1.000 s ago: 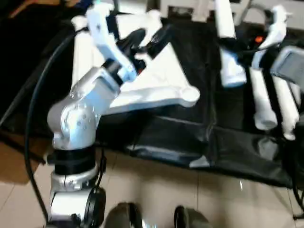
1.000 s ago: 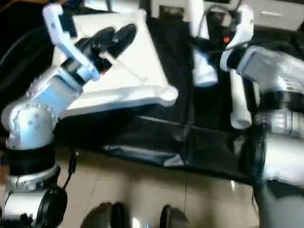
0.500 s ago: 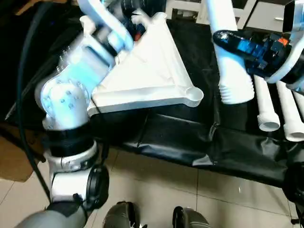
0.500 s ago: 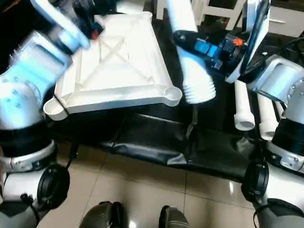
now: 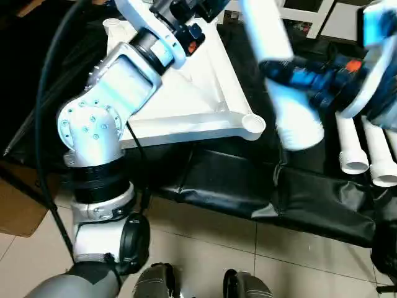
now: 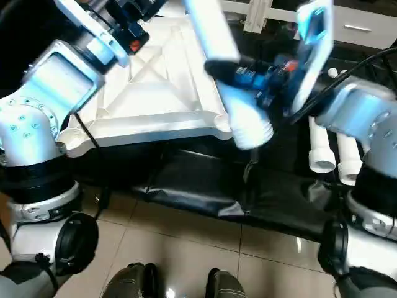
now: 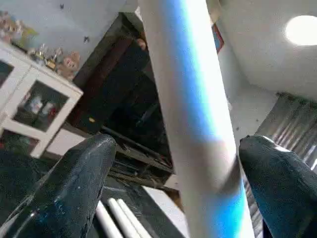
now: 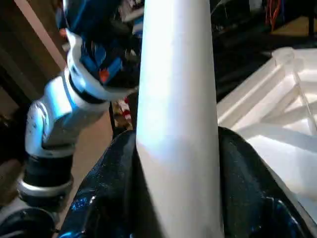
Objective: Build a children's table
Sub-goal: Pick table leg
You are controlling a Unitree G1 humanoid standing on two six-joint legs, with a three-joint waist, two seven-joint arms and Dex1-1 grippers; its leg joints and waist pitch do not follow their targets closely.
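Your table top lies upside down on the black mat, X-ribbed underside up, round corner sockets showing at its near corners. Your right pincer is clamped around a white leg, black fingers pressed to both sides of the tube; the leg hangs in the air just beside the top's near right corner socket, its ribbed thick end pointing down toward the mat. Your left pincer stands spread wide up beside the top's far end, its fingers either side of that same leg but apart from it, not touching. Three more legs lie side by side on the mat, to the right of the top, beyond the held leg.
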